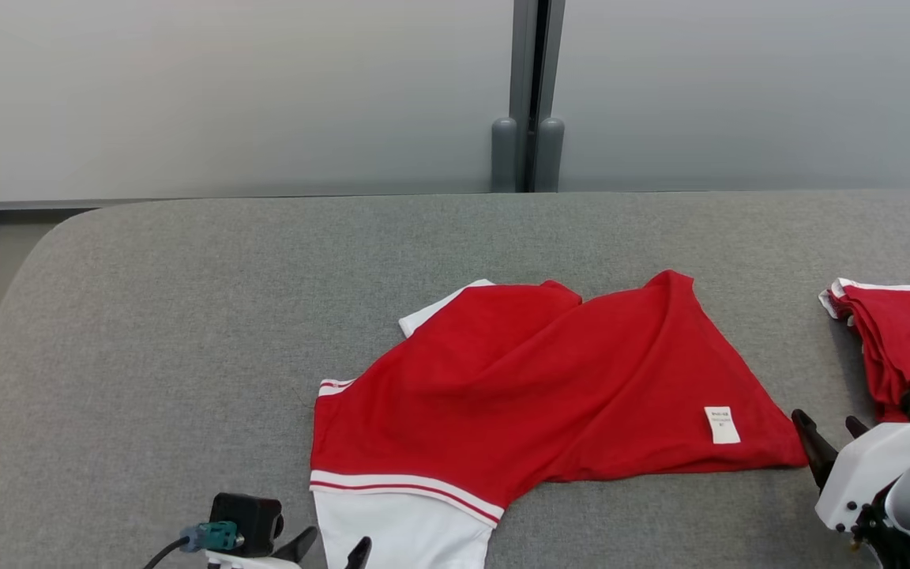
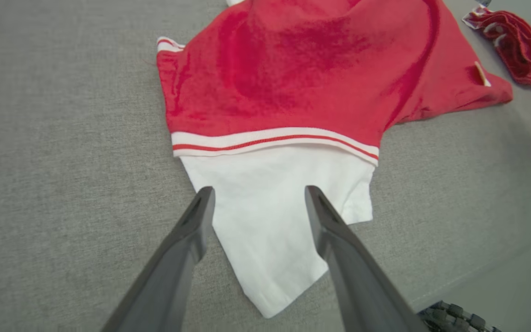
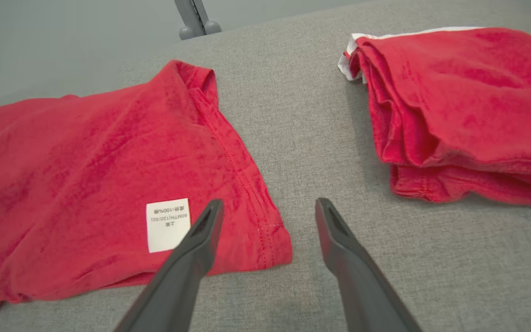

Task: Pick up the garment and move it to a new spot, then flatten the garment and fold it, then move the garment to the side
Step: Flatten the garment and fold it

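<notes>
1. A grey padded table (image 1: 147,316) fills the near ground. Pale wall panels (image 1: 226,95) stand beyond it at 12 o'clock.
2. The red shirt (image 1: 550,379) lies rumpled mid-table, with a folded red pile (image 1: 905,340) at 3 o'clock.
3. The left claw (image 1: 336,545) has its jaws apart by the shirt's white sleeve at 6 o'clock, gripping nothing.
4. The right claw (image 1: 825,420) has its jaws apart at the shirt's 4 o'clock corner and is empty.

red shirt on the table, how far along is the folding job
Done: nothing sure, though a folded red garment lies to the right. In hand: nothing gripped. The left jaws stand open at the white part of the red shirt, the right jaws open at its corner by the white label. Left: the shirt lies rumpled, so flattening, folding and moving aside remain.
</notes>
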Robot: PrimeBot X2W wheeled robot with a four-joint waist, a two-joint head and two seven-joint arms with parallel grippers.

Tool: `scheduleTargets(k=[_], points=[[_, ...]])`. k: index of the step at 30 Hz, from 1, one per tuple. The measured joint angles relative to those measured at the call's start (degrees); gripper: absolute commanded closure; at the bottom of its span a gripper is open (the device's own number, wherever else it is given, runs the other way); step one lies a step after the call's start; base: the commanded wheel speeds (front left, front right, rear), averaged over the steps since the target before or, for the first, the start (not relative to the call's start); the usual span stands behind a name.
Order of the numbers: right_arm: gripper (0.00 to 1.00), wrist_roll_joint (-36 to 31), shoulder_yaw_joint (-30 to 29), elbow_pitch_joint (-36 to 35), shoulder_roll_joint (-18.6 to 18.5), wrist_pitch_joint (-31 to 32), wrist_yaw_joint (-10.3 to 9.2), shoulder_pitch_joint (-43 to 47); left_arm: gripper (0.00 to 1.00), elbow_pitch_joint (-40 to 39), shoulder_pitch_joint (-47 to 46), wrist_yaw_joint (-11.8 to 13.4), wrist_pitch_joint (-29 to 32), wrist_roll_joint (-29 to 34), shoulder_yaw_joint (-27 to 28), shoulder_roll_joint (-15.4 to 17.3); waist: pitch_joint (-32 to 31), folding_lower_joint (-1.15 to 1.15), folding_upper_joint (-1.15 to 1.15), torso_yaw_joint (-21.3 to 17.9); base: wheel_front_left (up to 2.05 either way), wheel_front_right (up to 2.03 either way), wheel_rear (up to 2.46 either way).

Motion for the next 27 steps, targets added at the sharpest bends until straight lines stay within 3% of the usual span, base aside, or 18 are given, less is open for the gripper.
scheduleTargets(k=[11, 21, 26, 27], points=[[0.0, 2.65, 0.05, 6.95, -0.53, 4.67, 0.0, -4.53, 0.0, 1.48, -0.23, -1.38, 4.97, -2.77, -2.25, -0.63, 4.29, 0.0, 0.0, 2.79, 0.0, 0.0, 0.0], [0.0, 3.45, 0.68, 9.07, -0.41, 5.58, 0.0, -5.86, 0.0, 5.47, -0.64, -1.05, 7.76, -4.01, -3.03, -0.74, 5.25, 0.0, 0.0, 3.21, 0.0, 0.0, 0.0], [0.0, 3.53, 1.29, 9.66, -0.21, 5.58, 0.0, -6.36, 0.0, 8.25, -1.77, -2.94, 7.59, -5.92, -3.24, -1.66, 5.44, 0.0, 0.0, 2.72, 0.0, 0.0, 0.0], [0.12, 3.66, 1.43, 9.68, -0.21, 5.58, 0.0, -6.41, 0.0, 8.7, -1.98, -3.26, 7.51, -6.11, -3.34, -1.75, 5.46, 0.0, 0.0, 2.62, 0.0, 0.0, 0.0]])
